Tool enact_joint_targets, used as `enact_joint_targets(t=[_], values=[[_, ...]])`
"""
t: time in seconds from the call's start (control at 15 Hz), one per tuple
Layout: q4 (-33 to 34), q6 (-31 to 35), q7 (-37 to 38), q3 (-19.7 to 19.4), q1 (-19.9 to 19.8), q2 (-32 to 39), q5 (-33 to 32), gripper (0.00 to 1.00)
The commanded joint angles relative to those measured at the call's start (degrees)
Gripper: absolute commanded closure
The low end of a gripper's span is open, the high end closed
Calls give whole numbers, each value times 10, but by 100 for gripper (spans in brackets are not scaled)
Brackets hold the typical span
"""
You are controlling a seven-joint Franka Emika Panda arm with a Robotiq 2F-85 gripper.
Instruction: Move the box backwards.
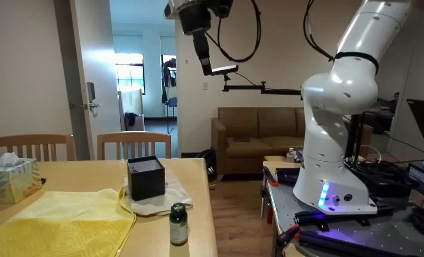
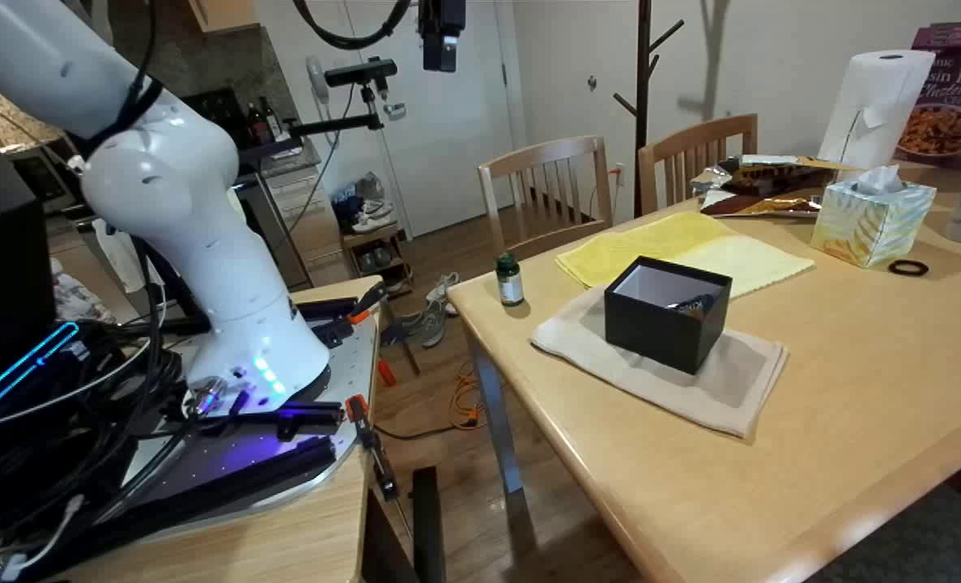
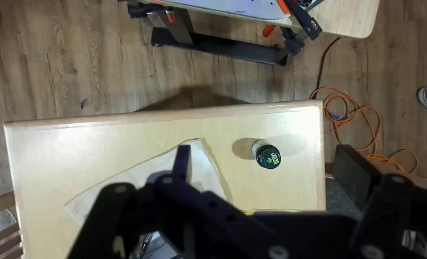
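Black box (image 1: 146, 184), open at the top and upright, rests on a pale cloth (image 1: 178, 200) on a wooden table (image 1: 197, 176). From left to right in an exterior view: a patterned tissue carton (image 1: 13, 182) sits on the table's left; next, a yellow cloth (image 1: 61, 228) lies flat, just beside the pale one; then comes the box, with a lettered dark item (image 2: 695, 304) visible inside it in an exterior view; then a dark green bottle (image 1: 178, 228) with a light label stands upright near the table's edge, apart from the box. Higher up and slightly farther right hangs the gripper (image 1: 206, 67), well apart from the box; the wrist view shows its jaws spread wide. Farther right is a brown couch (image 1: 240, 123) in the background. Nearer, at right, a white robot arm (image 1: 326, 142) rises from a grey plate (image 1: 285, 194).
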Motion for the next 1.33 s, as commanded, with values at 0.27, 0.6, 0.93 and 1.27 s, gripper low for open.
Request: enact_joint_targets(t=[0.27,0.6,0.93,1.27], values=[[1,-1,0,1,0,0,0,0],[-39,196,16,4,-9,0,-20,0],[-75,376,14,-1,-23,39,-52,0],[-62,441,14,-12,-42,132,-83,0]])
